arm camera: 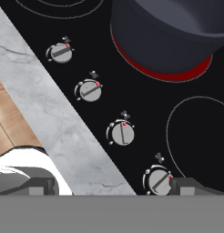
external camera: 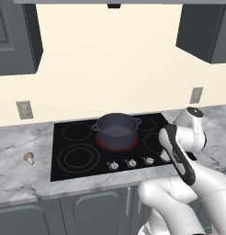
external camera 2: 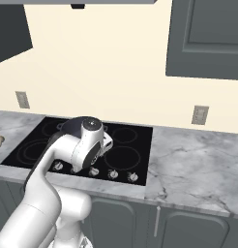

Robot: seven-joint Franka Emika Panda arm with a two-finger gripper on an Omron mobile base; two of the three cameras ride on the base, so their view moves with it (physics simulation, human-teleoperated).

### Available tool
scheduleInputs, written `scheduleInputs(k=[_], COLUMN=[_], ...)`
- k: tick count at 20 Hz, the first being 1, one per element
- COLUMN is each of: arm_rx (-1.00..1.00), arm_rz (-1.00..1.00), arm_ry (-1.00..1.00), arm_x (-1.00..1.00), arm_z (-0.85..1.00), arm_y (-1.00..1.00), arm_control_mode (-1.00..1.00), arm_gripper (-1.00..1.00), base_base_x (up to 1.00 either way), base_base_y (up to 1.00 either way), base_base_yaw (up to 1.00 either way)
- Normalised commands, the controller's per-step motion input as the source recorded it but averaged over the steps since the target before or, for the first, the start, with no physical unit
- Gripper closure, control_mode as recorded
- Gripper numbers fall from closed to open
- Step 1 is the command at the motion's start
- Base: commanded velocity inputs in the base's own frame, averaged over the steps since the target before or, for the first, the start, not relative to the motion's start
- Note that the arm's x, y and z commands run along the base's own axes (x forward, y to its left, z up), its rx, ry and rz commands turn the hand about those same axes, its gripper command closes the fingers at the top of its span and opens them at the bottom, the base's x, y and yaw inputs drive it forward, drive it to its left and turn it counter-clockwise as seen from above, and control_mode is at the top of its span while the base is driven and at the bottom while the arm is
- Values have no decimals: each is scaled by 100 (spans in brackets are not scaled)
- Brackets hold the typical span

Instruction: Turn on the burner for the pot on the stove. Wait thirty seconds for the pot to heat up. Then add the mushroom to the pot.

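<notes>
Pincer (arm camera: pixel 111 189) open above knobs (arm camera: pixel 122 133); pot (external camera: pixel 116 129) on glowing burner (external camera: pixel 117 145)

Illumination is bright, even and diffuse across all three views; no distinct light source can be identified. Cast shadows are faint to nil on the marble tabletop (external camera: pixel 23 179) and the cream wall (external camera: pixel 110 59). The stove (external camera: pixel 78 137) glass carries no glare. The burner (arm camera: pixel 164 75) glows red beneath the pot (external camera: pixel 116 130). Edges are crisp, with slight pixel stepping; no blur or edge distortion is noted.
</notes>
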Motion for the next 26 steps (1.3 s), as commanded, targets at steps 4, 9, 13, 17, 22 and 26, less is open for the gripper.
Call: scheduleInputs(k=[4,9,13,17,22,26], arm_rx=[0,0,0,0,0,0], arm_rz=[0,0,0,0,0,0], arm_ry=[0,0,0,0,0,0], arm_x=[0,0,0,0,0,0], arm_z=[0,0,0,0,0,0], arm_y=[0,0,0,0,0,0], arm_control_mode=[-100,-100,-100,-100,-100,-100], arm_gripper=[-100,-100,-100,-100,-100,-100], base_base_x=[0,0,0,0,0,0], base_base_y=[0,0,0,0,0,0], base_base_yaw=[0,0,0,0,0,0])
